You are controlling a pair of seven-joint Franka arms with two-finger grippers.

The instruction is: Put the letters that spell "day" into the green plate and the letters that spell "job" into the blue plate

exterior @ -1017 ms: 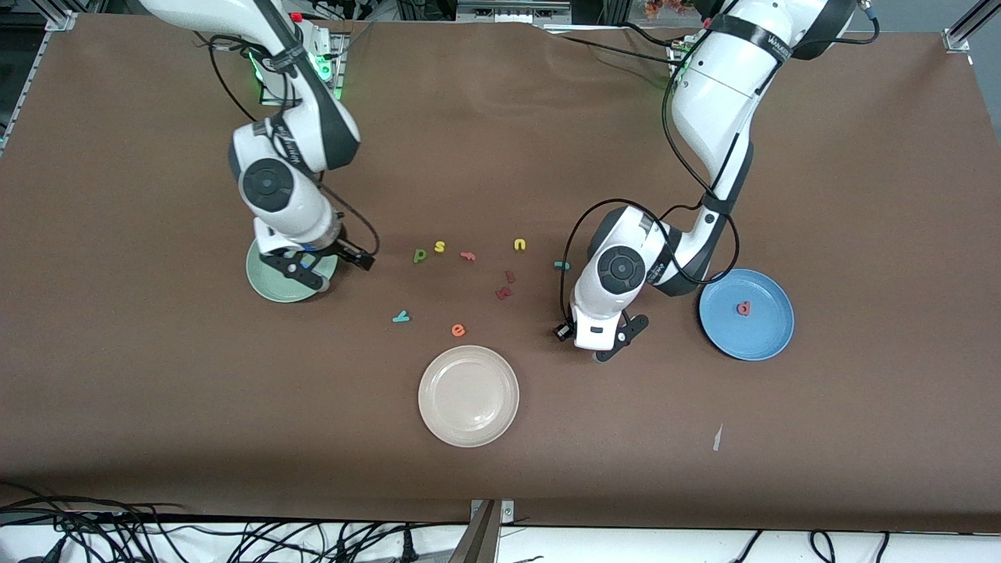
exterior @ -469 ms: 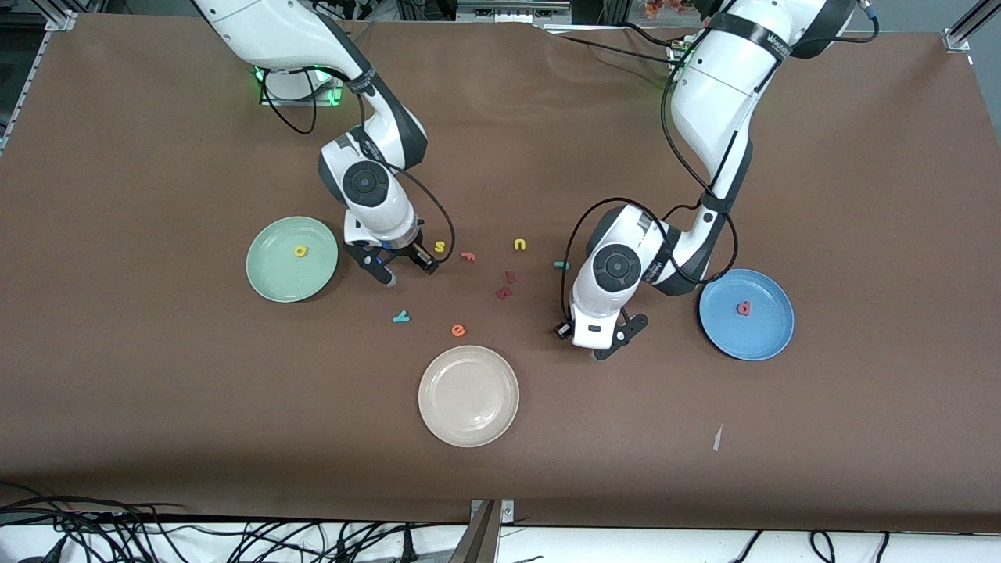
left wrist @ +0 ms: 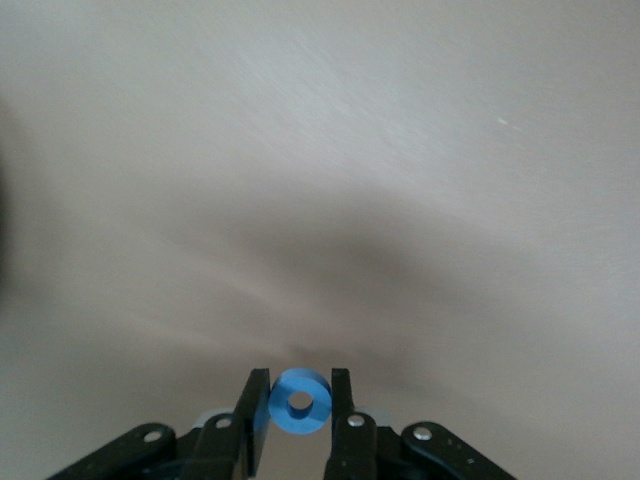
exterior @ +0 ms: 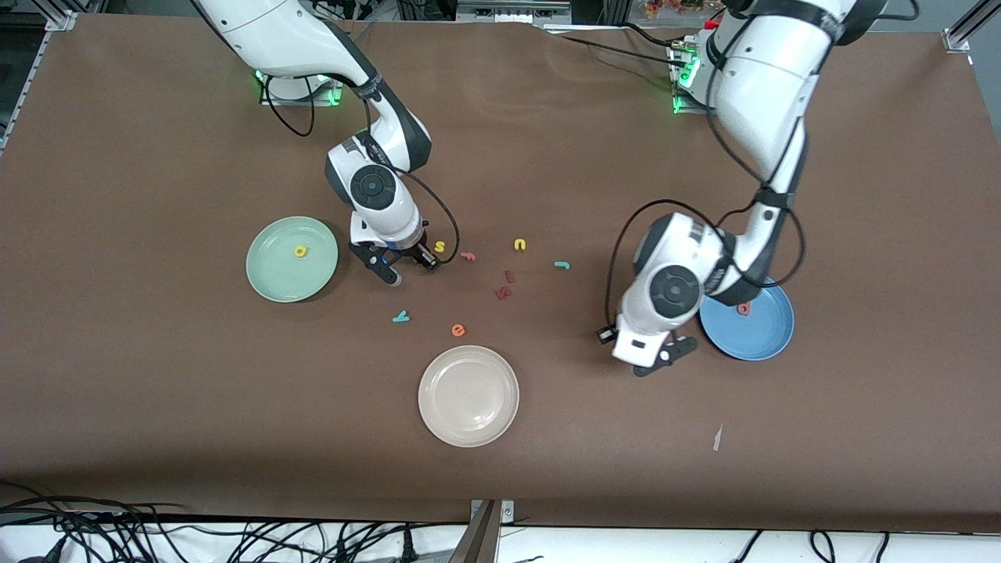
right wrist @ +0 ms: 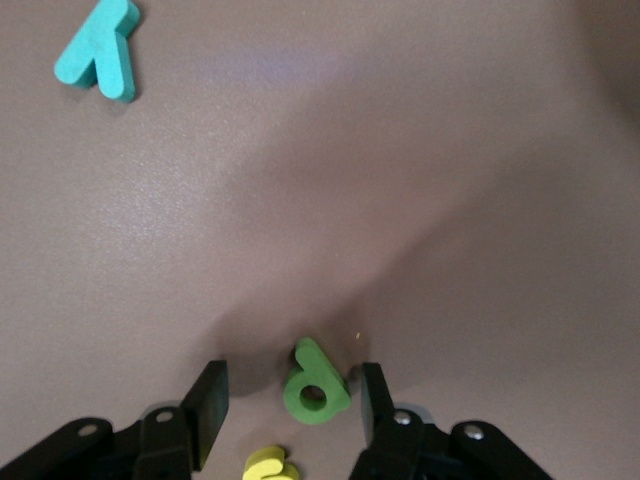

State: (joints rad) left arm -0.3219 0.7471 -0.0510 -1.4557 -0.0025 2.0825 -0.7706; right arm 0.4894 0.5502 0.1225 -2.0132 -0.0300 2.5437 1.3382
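Observation:
My right gripper is down at the table, open, with the dark green d lying between its fingers, untouched. The yellow s lies right beside it. In the green plate sits the yellow a. The teal y rests on the table nearer the camera. My left gripper is shut on the blue ring o, over the table just beside the blue plate. That plate holds the pinkish-red b. The teal j lies loose mid-table.
A cream-white plate stands nearest the camera. Loose letters lie between the arms: a pink f, a yellow u, two dark red ones and an orange e. A scrap of paper lies toward the left arm's end.
My right gripper left the green plate, where the yellow a now lies, and came down around the green d, fingers narrowing. My left gripper moved toward the blue plate with the o.

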